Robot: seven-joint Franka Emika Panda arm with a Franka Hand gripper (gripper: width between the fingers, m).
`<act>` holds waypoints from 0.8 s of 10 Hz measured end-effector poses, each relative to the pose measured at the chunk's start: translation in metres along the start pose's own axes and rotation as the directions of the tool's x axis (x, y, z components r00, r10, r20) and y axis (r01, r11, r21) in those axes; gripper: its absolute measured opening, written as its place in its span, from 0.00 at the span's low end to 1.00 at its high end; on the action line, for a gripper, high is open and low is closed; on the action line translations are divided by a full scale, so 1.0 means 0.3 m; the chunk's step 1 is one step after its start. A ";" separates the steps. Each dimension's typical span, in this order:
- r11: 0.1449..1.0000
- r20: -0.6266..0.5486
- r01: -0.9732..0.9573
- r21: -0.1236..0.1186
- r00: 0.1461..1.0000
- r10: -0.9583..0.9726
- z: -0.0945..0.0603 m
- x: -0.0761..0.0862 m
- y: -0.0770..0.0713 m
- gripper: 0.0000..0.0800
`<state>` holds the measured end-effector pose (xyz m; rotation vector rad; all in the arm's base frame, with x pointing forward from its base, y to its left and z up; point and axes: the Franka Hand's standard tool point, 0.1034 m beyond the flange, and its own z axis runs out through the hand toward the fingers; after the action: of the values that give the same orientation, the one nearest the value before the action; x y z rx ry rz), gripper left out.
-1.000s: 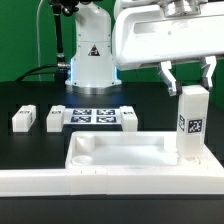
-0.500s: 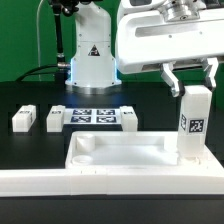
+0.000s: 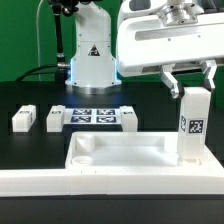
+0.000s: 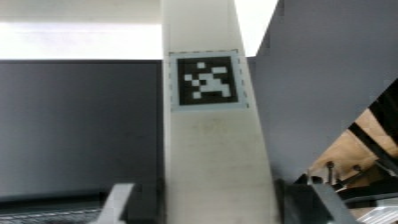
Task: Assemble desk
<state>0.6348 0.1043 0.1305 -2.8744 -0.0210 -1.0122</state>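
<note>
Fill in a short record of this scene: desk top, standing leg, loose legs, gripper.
top: wide white plastic desk top with a raised rim, flat on the black table
standing leg: white square tagged leg, upright at the top's corner on the exterior view's right
loose legs: three short white legs, lying on the table behind the top
gripper: two-finger gripper, closed, fingers flanking the upright leg's upper end

A leg (image 3: 191, 122) stands upright in a corner of the desk top (image 3: 110, 152), directly below the gripper (image 3: 190, 80). Toward the exterior view's left of the gripper lie a second leg, the marker board (image 3: 95, 116), then a third leg (image 3: 55, 119) and a fourth leg (image 3: 23, 119).
</note>
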 end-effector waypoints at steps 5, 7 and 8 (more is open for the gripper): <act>1.000 0.003 0.000 0.000 1.000 0.000 0.002 -0.003 0.001 0.79; 1.000 0.003 0.000 0.000 1.000 0.000 0.002 -0.003 0.001 0.81; 1.000 0.003 0.000 0.000 1.000 0.000 0.002 -0.003 0.001 0.81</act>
<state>0.6345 0.1040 0.1296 -2.8764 -0.0212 -1.0073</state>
